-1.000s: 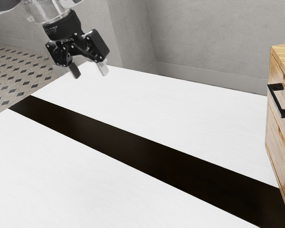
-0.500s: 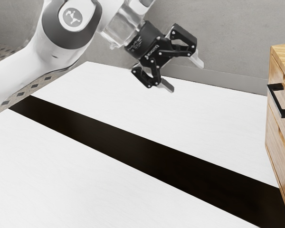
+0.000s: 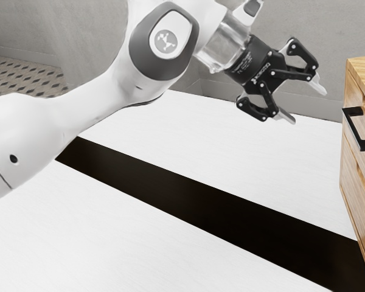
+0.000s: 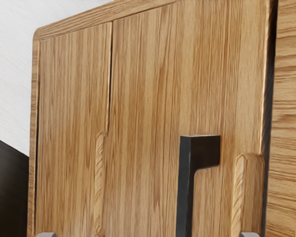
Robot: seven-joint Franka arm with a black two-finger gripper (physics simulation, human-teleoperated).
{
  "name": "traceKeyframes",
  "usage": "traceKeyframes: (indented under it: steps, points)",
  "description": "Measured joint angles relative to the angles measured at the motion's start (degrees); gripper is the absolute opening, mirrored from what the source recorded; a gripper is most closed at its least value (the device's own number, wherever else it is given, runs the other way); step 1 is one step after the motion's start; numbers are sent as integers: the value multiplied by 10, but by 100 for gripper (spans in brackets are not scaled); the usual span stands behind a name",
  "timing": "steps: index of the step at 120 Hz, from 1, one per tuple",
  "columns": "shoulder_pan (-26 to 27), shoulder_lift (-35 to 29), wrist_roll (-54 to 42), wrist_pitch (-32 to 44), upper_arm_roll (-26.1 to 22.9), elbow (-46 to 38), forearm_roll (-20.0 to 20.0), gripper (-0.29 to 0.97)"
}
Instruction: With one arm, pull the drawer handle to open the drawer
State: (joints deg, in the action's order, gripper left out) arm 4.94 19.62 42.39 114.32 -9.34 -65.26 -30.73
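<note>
Wood-grained drawer front [image 4: 153, 98] faces the hand [image 3: 304, 103]; its black handle [image 3: 357, 129] lies ahead of the hand and slightly below it, well apart; the hand hovers above the white tabletop [image 3: 201, 140] with fingers spread, holding nothing; the drawer looks shut; this is the approach step; next the hand must advance until its fingers straddle the handle, close, then pull straight back.
</note>
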Motion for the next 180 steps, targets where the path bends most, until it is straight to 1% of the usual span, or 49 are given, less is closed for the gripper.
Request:
traceKeyframes:
  steps: [14, 55, 81, 101, 113, 122, 145, 162, 180]
  points:
    - [17, 22, 19, 9, -2, 15, 1, 44]
    - [37, 52, 58, 19, -4, 27, -2, 40]
    - [41, 58, 73, 20, -3, 24, 0, 30]
    - [40, 58, 82, 20, -2, 21, 11, 22]
    - [38, 52, 86, 18, -1, 20, 18, 18]
    - [32, 35, 88, 16, -1, -3, 26, 16]
    - [12, 18, 93, 3, -2, -27, 36, 14]
    - [-9, -8, 92, -3, -5, -57, 35, 14]
    - [-16, -33, 91, -3, -10, -94, 33, 13]
